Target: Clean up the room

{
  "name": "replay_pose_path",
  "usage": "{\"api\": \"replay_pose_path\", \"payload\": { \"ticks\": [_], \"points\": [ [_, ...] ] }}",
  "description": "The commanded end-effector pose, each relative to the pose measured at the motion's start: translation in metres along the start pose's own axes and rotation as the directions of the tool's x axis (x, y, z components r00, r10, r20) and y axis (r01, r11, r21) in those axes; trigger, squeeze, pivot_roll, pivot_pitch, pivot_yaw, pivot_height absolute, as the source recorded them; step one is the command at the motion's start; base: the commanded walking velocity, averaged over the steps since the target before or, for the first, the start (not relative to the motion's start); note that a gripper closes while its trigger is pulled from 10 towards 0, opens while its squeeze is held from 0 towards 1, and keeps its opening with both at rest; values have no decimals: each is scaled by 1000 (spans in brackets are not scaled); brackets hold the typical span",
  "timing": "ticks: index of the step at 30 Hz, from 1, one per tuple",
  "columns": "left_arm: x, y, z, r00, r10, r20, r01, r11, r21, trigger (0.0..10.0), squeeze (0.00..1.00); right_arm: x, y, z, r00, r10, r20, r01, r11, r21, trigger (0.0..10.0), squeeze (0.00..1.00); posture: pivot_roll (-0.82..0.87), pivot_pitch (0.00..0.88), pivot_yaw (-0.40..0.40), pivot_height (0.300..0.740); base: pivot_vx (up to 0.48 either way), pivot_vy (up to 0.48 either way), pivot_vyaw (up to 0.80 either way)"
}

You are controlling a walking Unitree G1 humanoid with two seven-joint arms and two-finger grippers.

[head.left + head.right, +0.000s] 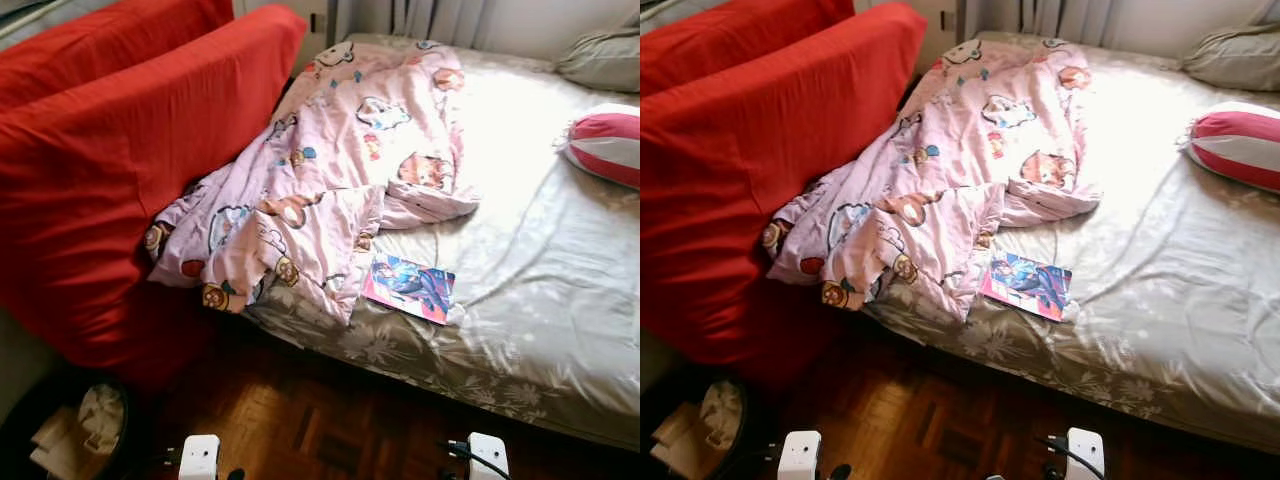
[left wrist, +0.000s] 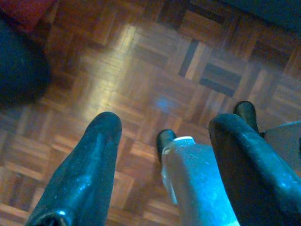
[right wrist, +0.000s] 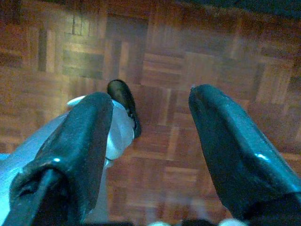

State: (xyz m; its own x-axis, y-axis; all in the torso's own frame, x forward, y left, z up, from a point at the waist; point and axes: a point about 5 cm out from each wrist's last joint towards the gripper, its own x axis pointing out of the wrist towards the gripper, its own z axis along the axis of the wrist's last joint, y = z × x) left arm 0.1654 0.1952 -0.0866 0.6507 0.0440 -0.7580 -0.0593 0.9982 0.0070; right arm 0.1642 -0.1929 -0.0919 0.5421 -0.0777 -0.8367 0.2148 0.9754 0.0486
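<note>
View from my head over an untidy bed (image 1: 560,290): a crumpled pink quilt (image 1: 330,170) spills over its near edge, and a magazine (image 1: 408,287) lies flat just beside the quilt's corner. Risk: tugging the quilt could sweep the magazine onto the floor (image 2: 155,61). Both arms hang low; left end effector (image 2: 164,136) and right end effector (image 3: 150,117) are spread, empty, pointing at the floor.
</note>
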Motion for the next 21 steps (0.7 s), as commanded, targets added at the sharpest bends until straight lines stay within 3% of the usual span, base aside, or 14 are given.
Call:
{"api": "replay_pose_path", "payload": {
  "ticks": [1, 5, 15, 21],
  "points": [
    [17, 12, 71, 998, 8, 70, -3, 998, -62, 10000, 0, -5, -61, 103, 974, -106, 198, 55, 967, 248, 10000, 0, -36, 0, -21, 740, 368, 0, -769],
    [17, 11, 72, 997, 4, 76, 1, 998, -62, 10000, 0, -5, -61, 103, 975, -106, 197, 54, 967, 250, 10000, 0, -36, 0, -20, 740, 337, 0, -770],
    [17, 11, 72, 997, 3, 80, 2, 998, -65, 10000, 0, -5, -61, 103, 974, -109, 199, 58, 968, 246, 10000, 0, -38, 0, -18, 740, 0, 0, -771],
    [17, 11, 72, 996, 2, 91, 5, 996, -84, 10000, 0, -5, -62, 104, 970, -116, 213, 60, 966, 250, 10000, 0, -38, 0, -19, 740, 0, 0, 0]
  ]
}}
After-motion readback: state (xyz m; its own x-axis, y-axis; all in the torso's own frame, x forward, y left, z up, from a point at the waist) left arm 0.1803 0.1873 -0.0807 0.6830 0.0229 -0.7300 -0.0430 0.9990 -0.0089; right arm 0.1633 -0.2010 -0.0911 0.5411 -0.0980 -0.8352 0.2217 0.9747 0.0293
